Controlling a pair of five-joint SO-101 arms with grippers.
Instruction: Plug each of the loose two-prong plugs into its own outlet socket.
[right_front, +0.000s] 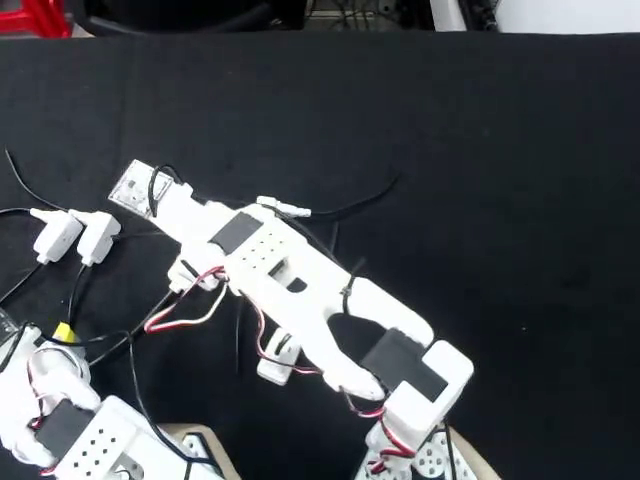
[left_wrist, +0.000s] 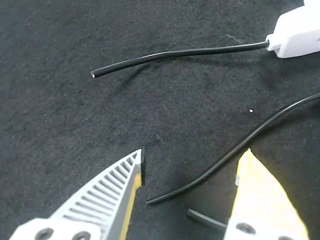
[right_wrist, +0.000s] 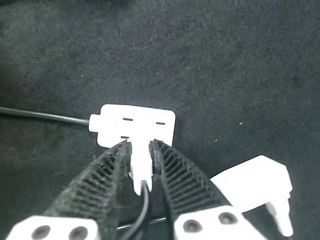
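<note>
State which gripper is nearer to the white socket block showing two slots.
Right. The right gripper, fingers shut on a plug, is right at the socket block; the left gripper is open over loose cords, well apart from it.

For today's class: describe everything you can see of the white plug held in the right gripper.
The white plug is a narrow body of smooth plastic, clamped on both sides by the ribbed black jaws of the right gripper. A black cord leaves its rear. Its front end meets the white socket block on the black cloth; its prongs are hidden.
</note>
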